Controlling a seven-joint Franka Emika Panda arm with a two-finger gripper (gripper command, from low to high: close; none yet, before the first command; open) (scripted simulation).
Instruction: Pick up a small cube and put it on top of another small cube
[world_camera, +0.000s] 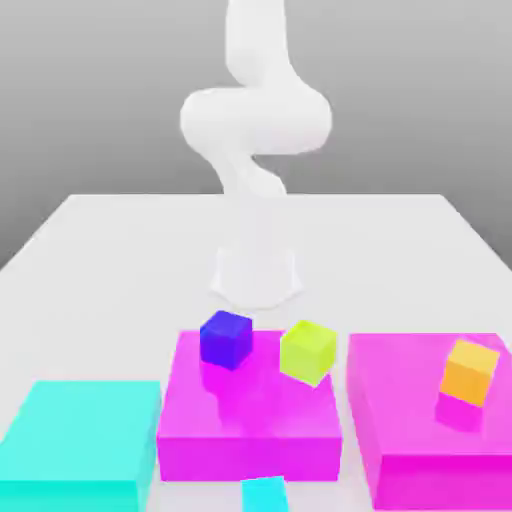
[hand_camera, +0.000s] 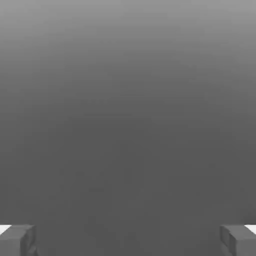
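The small cyan cube (world_camera: 265, 493) lies on the white table at the near edge of the exterior view, just in front of the middle magenta block (world_camera: 250, 425). A blue cube (world_camera: 226, 339) and a yellow-green cube (world_camera: 307, 351) sit on top of that block. An orange cube (world_camera: 469, 371) rests on the right magenta block (world_camera: 420, 430). In the hand view my gripper (hand_camera: 128, 240) is open, its two fingertips (hand_camera: 17, 239) far apart with nothing between them, facing plain grey background. The white arm (world_camera: 255, 120) rises behind the blocks.
A large flat cyan block (world_camera: 80, 445) stands at the exterior view's left, beside the middle magenta block. The arm's base (world_camera: 256, 275) sits just behind the blue and yellow-green cubes. The white table (world_camera: 120, 260) stretches back on both sides.
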